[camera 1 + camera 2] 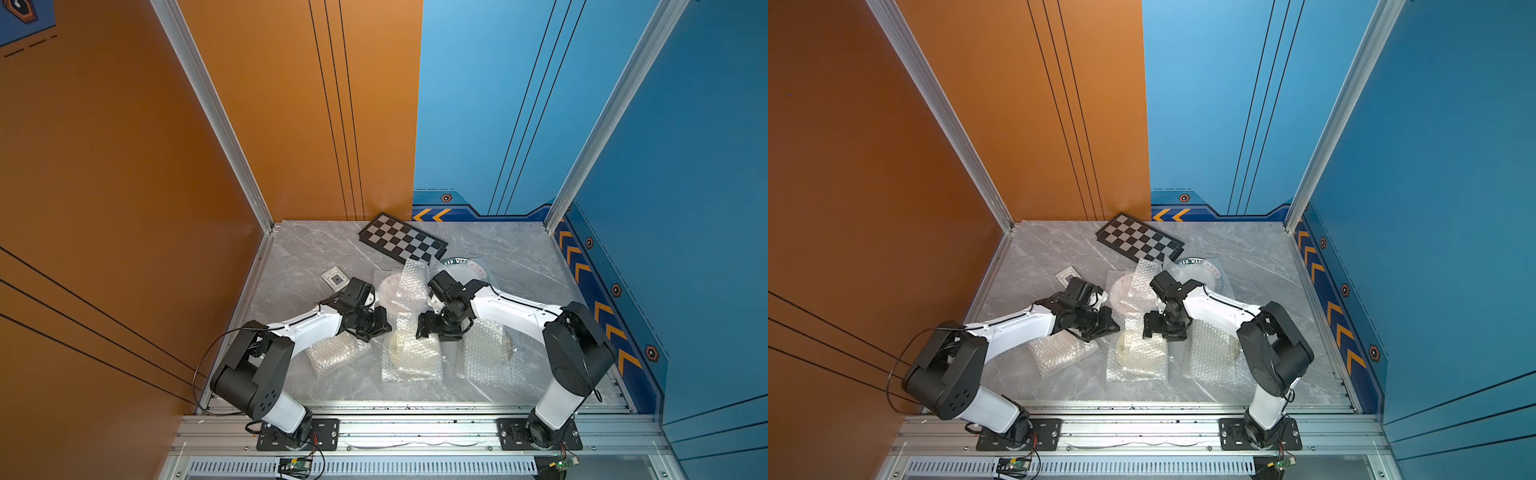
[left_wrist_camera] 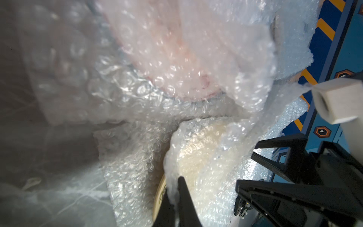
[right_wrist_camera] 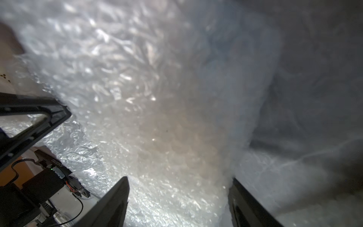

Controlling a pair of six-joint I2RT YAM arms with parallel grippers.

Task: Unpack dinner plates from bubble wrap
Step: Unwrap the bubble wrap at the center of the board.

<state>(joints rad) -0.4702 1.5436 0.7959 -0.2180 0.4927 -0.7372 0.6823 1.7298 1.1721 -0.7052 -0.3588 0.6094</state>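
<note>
Across the grey, marble-veined tabletop (image 1: 316,249), in both top views: five crinkly, whitish bundles of bubble wrap (image 1: 486,357), each a rough rectangle of fine bubbles, three in a near row and two behind. Farther back, near the rear wall, a flat rectangular black-grey checkerboard (image 1: 402,243), its near edge touching the rear wrap. Inside the middle near bundle, a round pale yellow plate (image 1: 401,351) of glossy ceramic, mostly veiled, with a patterned rim bared at one edge in the left wrist view. Peeping from the rear right bundle, just beside the checkerboard, the curved dark rim of a lettered plate (image 1: 455,262). Behind cloudy film in the other rear bundle, a white plate (image 2: 176,49) with faint pinkish marks. Left gripper (image 2: 175,193) at the yellow plate's edge, slim black fingers pressed together on a thin fold of film. Right gripper (image 3: 178,196) over the same bundle's far edge, wedge-shaped fingers wide apart, bubbled bulk between them, any squeeze on it not discernible. Beside the left arm's wrist, apart from the wrap, a small square white card (image 1: 334,279) with a dark centre.
</note>
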